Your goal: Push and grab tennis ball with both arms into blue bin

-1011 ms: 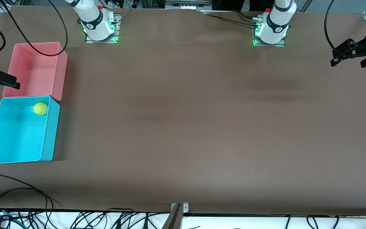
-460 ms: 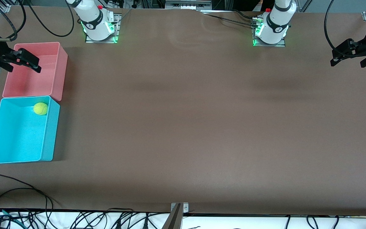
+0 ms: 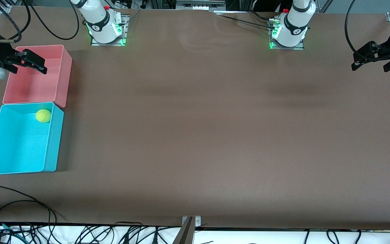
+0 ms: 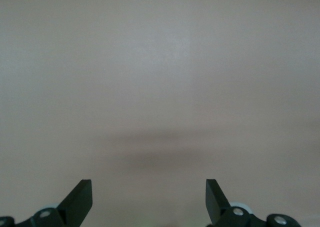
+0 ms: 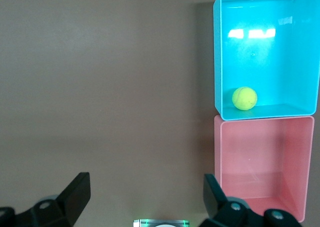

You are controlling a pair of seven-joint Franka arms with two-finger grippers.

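The tennis ball [image 3: 43,116] lies inside the blue bin [image 3: 55,142], in the corner next to the pink bin. It also shows in the right wrist view [image 5: 244,98], resting against the blue bin's wall [image 5: 218,62]. My right gripper [image 3: 42,66] is open and empty, up in the air over bare table beside the pink bin; in its own view [image 5: 145,192] the jaws stand wide apart. My left gripper [image 3: 370,67] is open and empty, held up over the left arm's end of the table; its view [image 4: 149,194] shows only bare table.
A pink bin [image 3: 64,78] stands touching the blue bin, farther from the front camera; it also shows in the right wrist view [image 5: 260,157]. The right arm's green-lit base [image 5: 160,223] is in that view. Cables lie along the table's front edge [image 3: 19,203].
My right gripper has swung toward the bases and away from the table's edge beside the pink bin. The ball and the left arm have not moved.
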